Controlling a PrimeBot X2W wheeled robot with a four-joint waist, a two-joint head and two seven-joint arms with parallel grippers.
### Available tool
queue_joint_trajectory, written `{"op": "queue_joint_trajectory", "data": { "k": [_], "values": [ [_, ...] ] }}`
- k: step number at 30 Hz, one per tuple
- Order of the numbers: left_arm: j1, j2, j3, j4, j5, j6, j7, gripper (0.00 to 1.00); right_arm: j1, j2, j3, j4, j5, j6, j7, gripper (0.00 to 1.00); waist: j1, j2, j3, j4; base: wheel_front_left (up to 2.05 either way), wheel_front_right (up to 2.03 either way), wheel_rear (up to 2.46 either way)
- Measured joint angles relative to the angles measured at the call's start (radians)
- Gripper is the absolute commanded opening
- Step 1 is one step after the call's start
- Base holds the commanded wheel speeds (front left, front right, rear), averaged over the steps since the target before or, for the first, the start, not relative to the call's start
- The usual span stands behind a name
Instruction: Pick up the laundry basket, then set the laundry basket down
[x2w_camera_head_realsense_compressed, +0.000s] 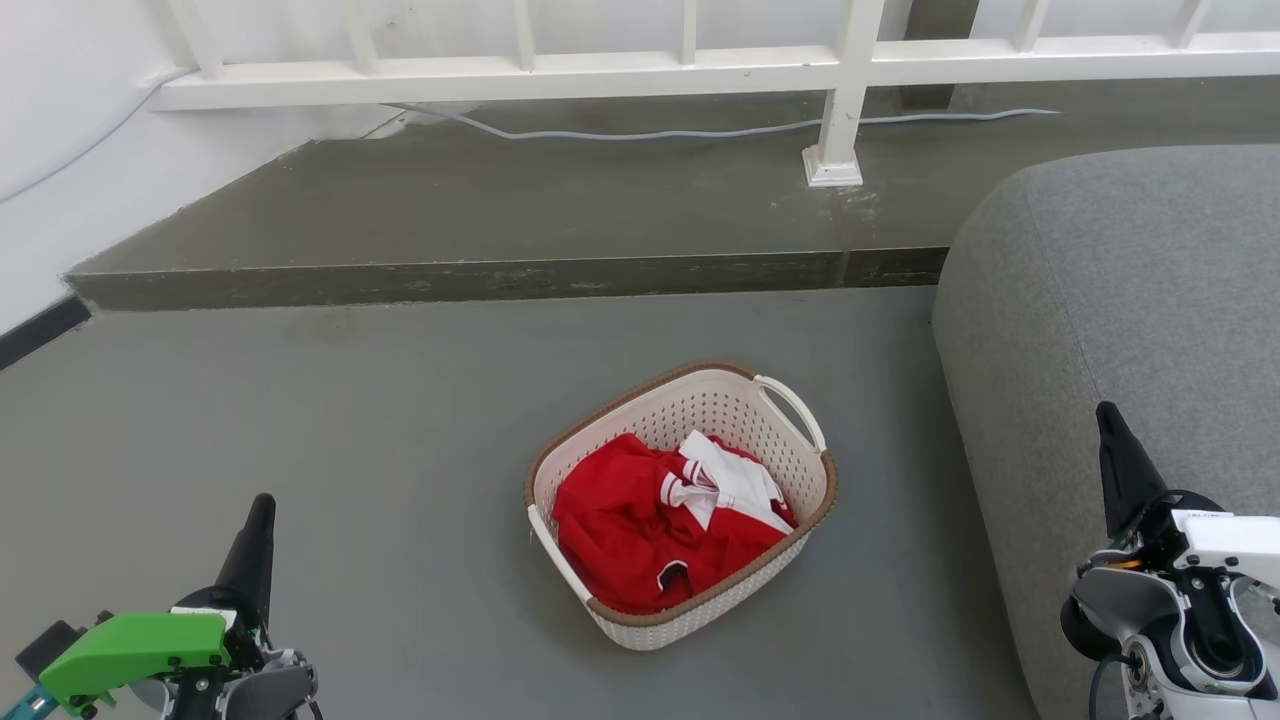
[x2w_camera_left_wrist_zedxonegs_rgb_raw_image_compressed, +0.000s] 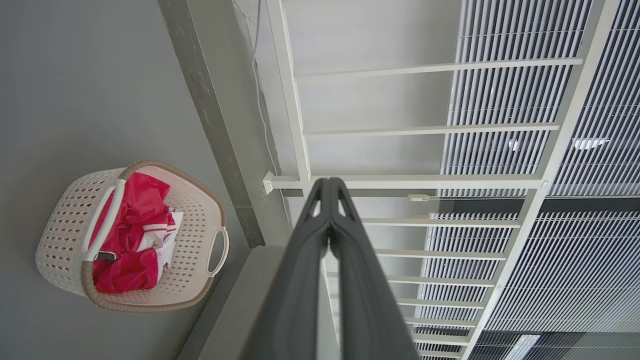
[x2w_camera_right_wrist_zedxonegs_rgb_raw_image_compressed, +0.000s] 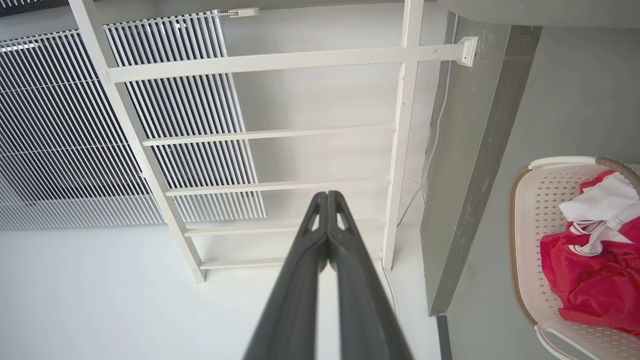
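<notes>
The laundry basket (x2w_camera_head_realsense_compressed: 680, 505) stands on the grey floor at the middle of the head view, cream-white and perforated with a brown woven rim, white loop handles and red-and-white clothes inside. It also sits at the left of the left wrist view (x2w_camera_left_wrist_zedxonegs_rgb_raw_image_compressed: 65, 225) and at the right edge of the right wrist view (x2w_camera_right_wrist_zedxonegs_rgb_raw_image_compressed: 535, 240). My left gripper (x2w_camera_head_realsense_compressed: 262, 512) is at the lower left, well apart from the basket, fingers pressed together and empty (x2w_camera_left_wrist_zedxonegs_rgb_raw_image_compressed: 329, 184). At the lower right, my right gripper (x2w_camera_head_realsense_compressed: 1105, 415) is likewise shut on nothing (x2w_camera_right_wrist_zedxonegs_rgb_raw_image_compressed: 327, 196), beside the basket's right.
A grey sofa (x2w_camera_head_realsense_compressed: 1120, 350) rises close to the basket's right. Behind the basket a raised concrete step (x2w_camera_head_realsense_compressed: 500, 275) carries a white railing (x2w_camera_head_realsense_compressed: 845, 90) and a grey cable (x2w_camera_head_realsense_compressed: 700, 130). A white wall (x2w_camera_head_realsense_compressed: 60, 150) bounds the left.
</notes>
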Motion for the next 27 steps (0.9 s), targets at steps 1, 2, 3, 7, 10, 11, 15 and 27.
{"op": "queue_joint_trajectory", "data": {
  "k": [1,2,3,7,10,11,15,27],
  "values": [
    [0.0,0.0,0.0,0.0,0.0,0.0,0.0,0.0,0.0,0.0,0.0,0.0,0.0,0.0,0.0,0.0,0.0,0.0,0.0,0.0,0.0,0.0,0.0],
    [0.0,0.0,0.0,0.0,0.0,0.0,0.0,0.0,0.0,0.0,0.0,0.0,0.0,0.0,0.001,0.0,0.0,0.0,0.0,0.0,0.0,0.0,0.0],
    [0.0,0.0,0.0,0.0,0.0,0.0,0.0,0.0,0.0,0.0,0.0,0.0,0.0,0.0,0.001,0.0,0.0,0.0,0.0,0.0,0.0,0.0,0.0],
    [0.0,0.0,0.001,0.0,0.0,0.0,0.0,0.0,0.0,0.0,0.0,0.0,0.0,0.0,0.001,0.0,0.0,0.0,0.0,0.0,0.0,0.0,0.0],
    [0.0,0.0,0.001,0.0,0.0,0.0,0.0,0.0,0.0,0.0,0.0,0.0,0.0,0.0,0.001,0.0,0.0,0.0,0.0,0.0,0.0,0.0,0.0],
    [0.0,0.0,0.001,0.0,0.0,0.0,0.0,0.0,0.0,0.0,0.0,0.0,0.0,0.0,0.001,0.0,0.0,0.0,0.0,0.0,0.0,0.0,0.0],
    [0.0,0.0,0.002,0.0,0.0,0.0,0.0,0.0,0.0,0.0,-0.001,0.0,0.0,0.0,0.001,0.0,0.0,0.0,0.0,0.0,0.0,0.0,0.0],
    [0.002,-0.002,0.001,0.005,0.0,0.0,0.0,0.0,0.002,0.001,-0.001,0.005,0.0,-0.002,0.0,0.0,0.0,0.0,0.0,0.0,0.0,0.0,0.0]
  ]
}}
